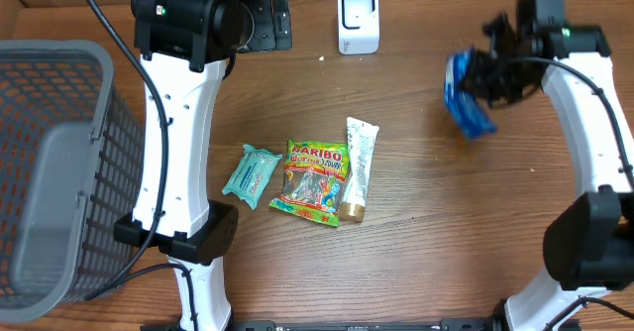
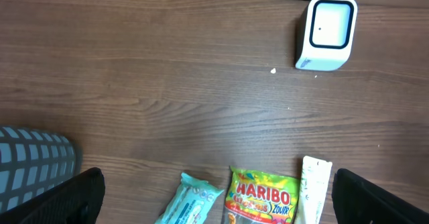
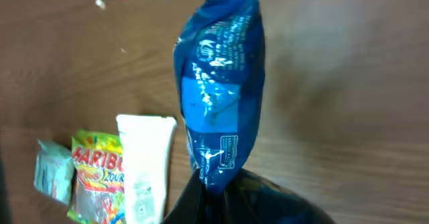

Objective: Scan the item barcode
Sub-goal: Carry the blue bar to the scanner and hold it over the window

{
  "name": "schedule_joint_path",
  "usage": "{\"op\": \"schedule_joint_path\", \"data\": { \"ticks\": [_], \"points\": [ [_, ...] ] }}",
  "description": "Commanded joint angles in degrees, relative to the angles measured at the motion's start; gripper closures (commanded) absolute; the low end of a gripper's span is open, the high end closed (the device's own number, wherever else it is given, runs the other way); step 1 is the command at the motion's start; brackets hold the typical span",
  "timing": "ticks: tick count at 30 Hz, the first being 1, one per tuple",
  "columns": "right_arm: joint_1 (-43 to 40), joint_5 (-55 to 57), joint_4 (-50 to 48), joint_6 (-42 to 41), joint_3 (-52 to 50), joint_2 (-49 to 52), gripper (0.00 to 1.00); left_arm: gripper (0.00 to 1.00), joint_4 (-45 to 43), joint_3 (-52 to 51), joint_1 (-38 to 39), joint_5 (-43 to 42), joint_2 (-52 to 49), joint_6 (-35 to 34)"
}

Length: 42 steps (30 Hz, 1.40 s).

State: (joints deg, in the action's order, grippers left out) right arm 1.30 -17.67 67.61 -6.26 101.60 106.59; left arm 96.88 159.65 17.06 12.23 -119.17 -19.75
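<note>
Wooden table carries the white scanner at its far edge. Your right gripper is closed on the blue packet and holds it above the table, well apart from the scanner. A pale box printed low on the packet is perhaps the barcode, too blurred to tell. Your left gripper stands wide open and empty, near the scanner, on its left side

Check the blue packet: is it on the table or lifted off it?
Lifted. The right gripper is shut on the middle of the blue packet, holding it above the table.
</note>
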Motion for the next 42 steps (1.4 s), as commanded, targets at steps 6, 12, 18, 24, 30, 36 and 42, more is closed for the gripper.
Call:
{"op": "schedule_joint_path", "data": {
  "ticks": [6, 12, 18, 24, 30, 36, 42],
  "points": [
    [6.01, 11.91, -3.52, -1.11, 16.76, -0.74, 0.96, 0.00, -0.09, -0.28, 0.22, -0.24, -0.52, -1.05],
    [10.84, 23.43, -14.34, 4.85, 16.74, 1.31, 0.96, 0.01, -0.09, -0.28, 0.22, -0.26, -0.52, -1.05],
    [17.79, 39.95, -26.97, 14.80, 16.74, 9.20, 0.96, 0.01, -0.09, -0.28, 0.22, -0.24, -0.52, -1.05],
    [21.31, 44.65, -37.24, 29.24, 16.74, 17.44, 0.96, 0.00, -0.09, -0.28, 0.22, -0.24, -0.52, -1.05],
    [22.77, 46.64, -45.75, 43.67, 16.74, 24.00, 0.96, 0.00, -0.09, -0.28, 0.22, -0.24, -0.52, -1.03],
    [22.77, 50.69, -52.52, 52.74, 16.74, 28.22, 0.96, 0.00, -0.09, -0.28, 0.22, -0.26, -0.52, -1.05],
    [22.99, 52.63, -57.83, 58.58, 16.55, 30.84, 0.96, 0.01, -0.09, -0.28, 0.22, -0.24, -0.52, -1.05]
  ]
}}
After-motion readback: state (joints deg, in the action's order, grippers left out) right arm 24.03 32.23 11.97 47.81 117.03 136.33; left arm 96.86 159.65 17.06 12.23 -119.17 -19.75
